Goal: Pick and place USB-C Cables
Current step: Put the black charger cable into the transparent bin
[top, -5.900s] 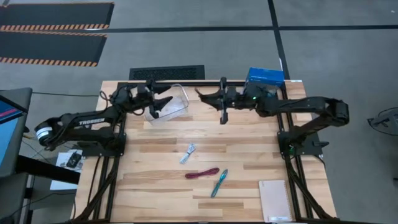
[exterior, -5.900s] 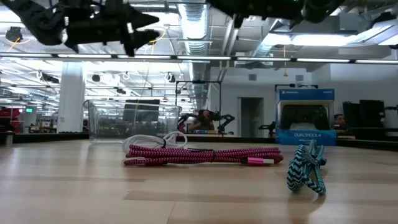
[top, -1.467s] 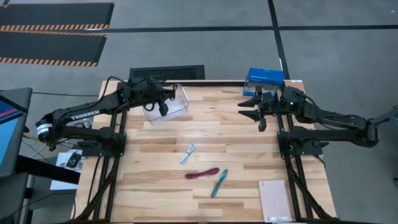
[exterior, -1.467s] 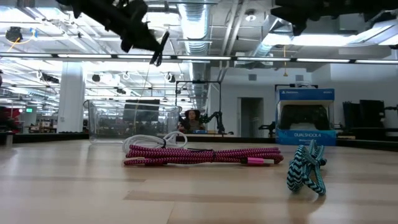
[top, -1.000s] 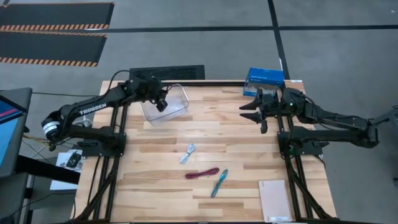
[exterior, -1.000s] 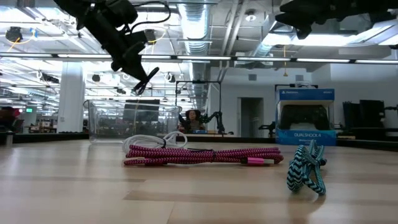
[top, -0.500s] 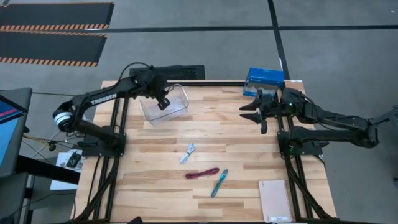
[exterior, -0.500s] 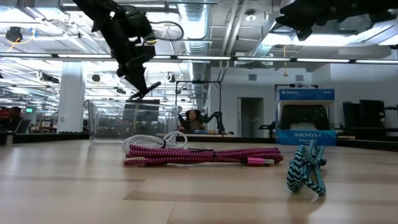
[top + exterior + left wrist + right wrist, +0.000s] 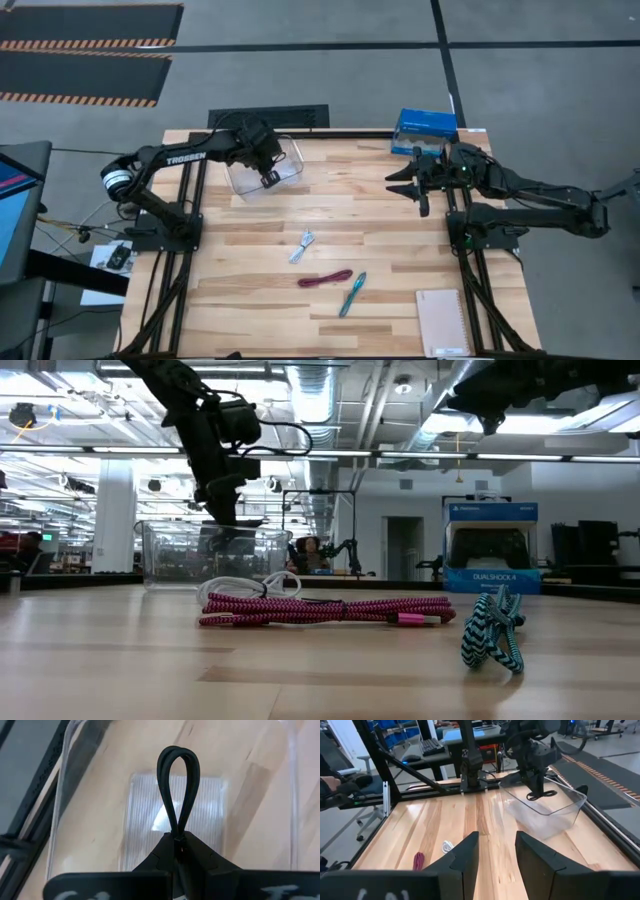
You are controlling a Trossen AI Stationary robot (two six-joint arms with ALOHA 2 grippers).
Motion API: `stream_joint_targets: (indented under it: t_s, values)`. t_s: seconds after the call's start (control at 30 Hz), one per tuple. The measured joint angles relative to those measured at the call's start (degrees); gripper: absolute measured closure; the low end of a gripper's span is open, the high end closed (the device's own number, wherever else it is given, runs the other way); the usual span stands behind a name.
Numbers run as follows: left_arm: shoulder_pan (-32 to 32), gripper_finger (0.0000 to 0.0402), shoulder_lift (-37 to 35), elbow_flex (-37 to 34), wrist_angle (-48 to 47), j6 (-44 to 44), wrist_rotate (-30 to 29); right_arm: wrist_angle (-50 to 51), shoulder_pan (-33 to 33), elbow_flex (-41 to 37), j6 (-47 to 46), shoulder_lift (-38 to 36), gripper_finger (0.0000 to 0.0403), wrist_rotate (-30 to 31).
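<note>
My left gripper (image 9: 270, 178) is shut on the black USB-C cable (image 9: 178, 785) and points down over the clear container (image 9: 282, 158) at the table's far left. The cable's loop also shows in the right wrist view (image 9: 540, 796), at about the height of the container's rim. The white-grey cable (image 9: 302, 245), the maroon cable (image 9: 325, 278) and a teal braided cable (image 9: 352, 293) lie flat on the table's middle. My right gripper (image 9: 402, 180) is open and empty at the far right. My left gripper pinches the black cable bundle between its two shut fingers, just below the loop (image 9: 178, 834). The doubled loop end (image 9: 178, 757) sticks out past the fingertips. The fingers come from above, pointing down into the container's opening. The loop hangs below them, clear of the container's floor.
A blue box (image 9: 425, 125) stands at the far right edge, behind my right gripper. A notebook (image 9: 442, 322) lies at the near right corner. In the low view the maroon cable (image 9: 330, 608) and the teal cable (image 9: 492, 630) lie in front of the container (image 9: 170, 555).
My left gripper has gone down and a little toward the table's right, over the container, and has tipped to a steep downward slant. It has shut on the black cable.
</note>
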State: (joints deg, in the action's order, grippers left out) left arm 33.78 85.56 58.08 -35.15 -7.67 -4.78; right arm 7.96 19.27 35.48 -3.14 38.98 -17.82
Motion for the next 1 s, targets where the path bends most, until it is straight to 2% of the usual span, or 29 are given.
stream_joint_targets:
  t_s: [0.3, 0.67, 1.0]
  values:
    - [0.33, 0.0401, -0.02, -3.93, -0.02, 0.19, -0.87, -0.11, 0.0, 0.0, 0.02, 0.0, 0.0253, 0.07]
    - [0.62, 0.0401, -0.02, -3.99, 1.2, -0.07, -1.8, -0.19, 0.02, 0.0, -0.24, 0.0, 0.0256, 0.15]
    - [0.73, 0.0401, 6.52, -4.0, 2.51, -0.11, -2.81, -0.22, 0.02, 0.0, -0.31, 0.02, 0.026, 0.17]
